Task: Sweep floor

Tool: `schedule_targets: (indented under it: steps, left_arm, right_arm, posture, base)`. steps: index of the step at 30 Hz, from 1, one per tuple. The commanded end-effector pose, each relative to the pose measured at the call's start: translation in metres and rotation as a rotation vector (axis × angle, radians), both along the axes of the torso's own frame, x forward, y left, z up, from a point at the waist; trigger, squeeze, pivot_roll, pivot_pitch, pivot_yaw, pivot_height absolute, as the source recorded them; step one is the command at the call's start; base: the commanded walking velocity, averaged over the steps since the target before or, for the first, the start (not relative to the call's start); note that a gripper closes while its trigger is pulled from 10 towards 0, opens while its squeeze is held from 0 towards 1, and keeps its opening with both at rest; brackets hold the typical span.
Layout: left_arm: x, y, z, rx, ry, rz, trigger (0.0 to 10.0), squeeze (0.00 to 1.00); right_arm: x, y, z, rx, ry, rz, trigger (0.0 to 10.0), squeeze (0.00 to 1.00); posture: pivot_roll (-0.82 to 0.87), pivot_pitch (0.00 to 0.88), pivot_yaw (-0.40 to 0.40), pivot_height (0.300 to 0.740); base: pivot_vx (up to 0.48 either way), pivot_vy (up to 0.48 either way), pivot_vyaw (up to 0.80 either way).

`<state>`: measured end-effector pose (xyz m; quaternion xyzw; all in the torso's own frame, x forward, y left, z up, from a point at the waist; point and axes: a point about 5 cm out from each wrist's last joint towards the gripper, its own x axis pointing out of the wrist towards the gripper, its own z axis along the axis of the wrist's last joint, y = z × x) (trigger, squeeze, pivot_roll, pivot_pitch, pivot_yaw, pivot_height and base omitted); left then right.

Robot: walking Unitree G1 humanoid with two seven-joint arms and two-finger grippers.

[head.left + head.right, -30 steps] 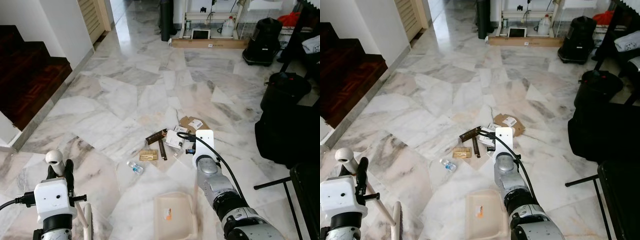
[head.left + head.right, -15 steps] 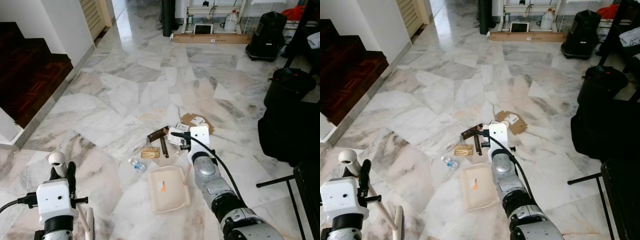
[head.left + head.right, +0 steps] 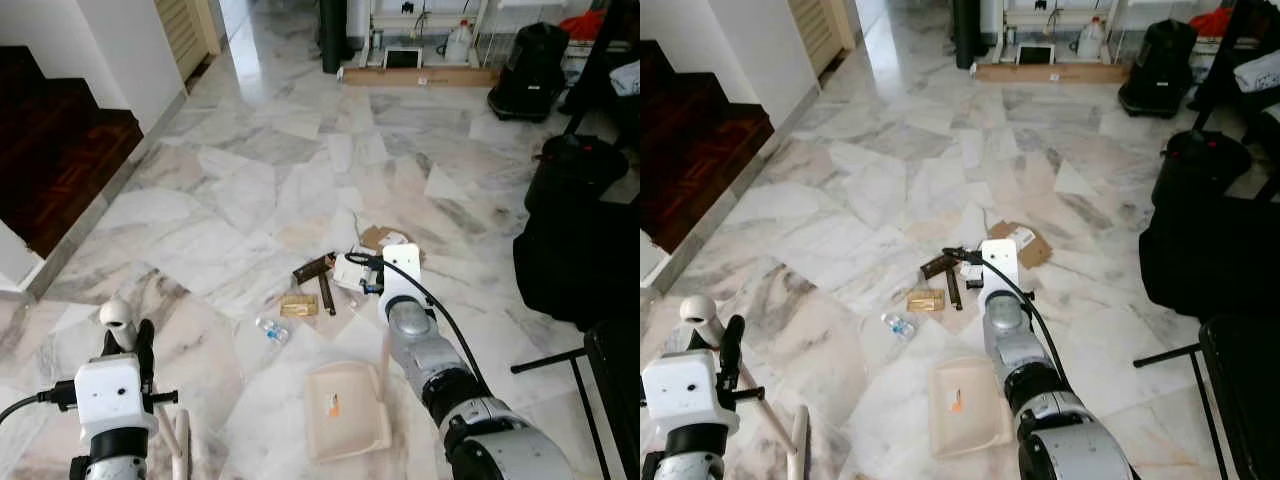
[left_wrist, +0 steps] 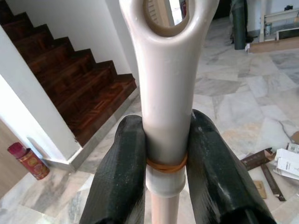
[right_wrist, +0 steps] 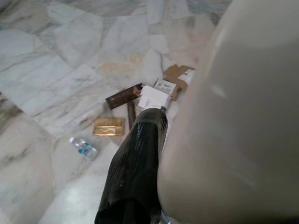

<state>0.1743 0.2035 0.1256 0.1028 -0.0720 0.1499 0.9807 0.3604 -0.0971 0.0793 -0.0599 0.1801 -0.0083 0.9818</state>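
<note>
The left gripper [image 4: 166, 154] is clamped on a broom handle [image 4: 166, 84]; the right gripper [image 5: 154, 154] grips a dustpan [image 3: 347, 410]. Litter [image 3: 335, 280] lies unswept on the marble floor [image 3: 250, 180], just beyond the empty pan.

The broom handle [image 4: 166, 93] runs past the picture's edge beyond the left gripper [image 4: 166, 158]. The dustpan handle [image 5: 238, 116] hides one finger of the right gripper.

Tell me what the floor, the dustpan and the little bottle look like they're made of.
Floor: polished marble by its look, grey veining and window glare. Dustpan: probably matte cream plastic, moulded with a raised rim. Little bottle: seemingly clear plastic with a blue label, too small for certainty.
</note>
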Motion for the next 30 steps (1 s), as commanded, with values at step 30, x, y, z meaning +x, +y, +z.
schedule_targets:
  steps: [30]
  left_arm:
    - [-0.001,0.006,0.003,0.034,-0.004,0.003,10.0,0.00]
  right_arm:
    - [0.015,-0.014,0.015,-0.049,0.008,-0.090,10.0,0.00]
  posture:
    - [0.03,0.144,0.089,0.740]
  base:
    - [0.000,0.000,0.00]
